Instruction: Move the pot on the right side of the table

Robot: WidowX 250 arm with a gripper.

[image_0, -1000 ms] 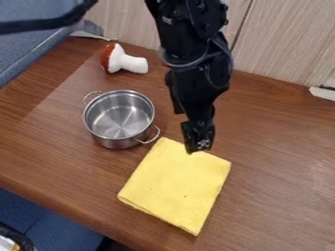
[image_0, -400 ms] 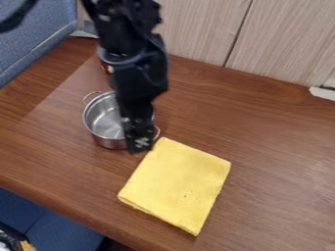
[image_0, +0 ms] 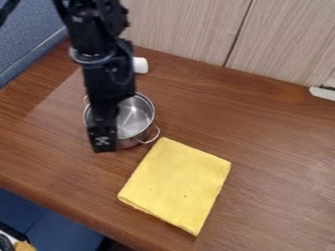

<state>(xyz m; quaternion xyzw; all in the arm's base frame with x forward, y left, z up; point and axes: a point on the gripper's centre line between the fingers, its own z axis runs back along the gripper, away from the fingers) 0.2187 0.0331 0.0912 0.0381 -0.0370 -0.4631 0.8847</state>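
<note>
Pot (image_0: 135,118) just beside the yellow cloth (image_0: 177,185), partly behind the black hand (image_0: 103,142), itself unclear whether apart or together.

No text, label, brand, number or sign can be read; the pale marking (image_0: 102,140) low on the black tool (image_0: 103,147) (more a squiggle than lettering) is too small to make out.

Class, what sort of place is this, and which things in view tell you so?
Probably a robot test bench: a black robot arm hangs over a wooden table, where a metal pot and a folded yellow cloth lie like practice items.
</note>
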